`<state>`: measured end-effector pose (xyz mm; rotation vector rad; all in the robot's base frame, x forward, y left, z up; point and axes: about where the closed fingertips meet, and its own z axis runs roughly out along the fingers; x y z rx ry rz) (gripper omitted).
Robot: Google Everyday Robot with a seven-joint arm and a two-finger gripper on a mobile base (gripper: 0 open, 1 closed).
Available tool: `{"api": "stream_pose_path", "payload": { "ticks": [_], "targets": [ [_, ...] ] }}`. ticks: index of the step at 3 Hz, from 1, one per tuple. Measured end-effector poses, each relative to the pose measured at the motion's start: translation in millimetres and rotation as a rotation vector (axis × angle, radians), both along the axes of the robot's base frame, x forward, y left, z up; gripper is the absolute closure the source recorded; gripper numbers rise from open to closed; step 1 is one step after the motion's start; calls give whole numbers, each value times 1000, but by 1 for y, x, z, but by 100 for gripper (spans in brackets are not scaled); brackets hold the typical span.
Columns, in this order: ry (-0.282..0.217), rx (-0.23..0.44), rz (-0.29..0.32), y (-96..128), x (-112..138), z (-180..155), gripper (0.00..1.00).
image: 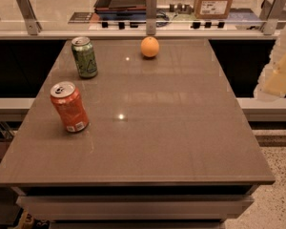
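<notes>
Your gripper (278,69) hung at the right edge of the frame, out past the right side of the tabletop (181,128). You could not make out whether it was clenched or released. It touched none of the things on the tabletop. The orange (150,46), nearest to it, sat at the upper middle of the frame, well apart from it. The green can (85,57) stood upright at the upper left, and the red can (69,107) stood upright below it at the left. By the look of it, nothing had been grasped yet.

Office kitchenette: grey counter (181,128), railing posts (151,13), cardboard box (214,1); jaws at right edge.
</notes>
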<state>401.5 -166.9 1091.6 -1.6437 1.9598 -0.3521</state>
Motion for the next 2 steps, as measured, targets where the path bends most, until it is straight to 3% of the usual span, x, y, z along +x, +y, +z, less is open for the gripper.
{"api": "stream_pose_path", "payload": {
  "ticks": [2],
  "targets": [
    [0,0,0,0,0,0,0]
  ]
}}
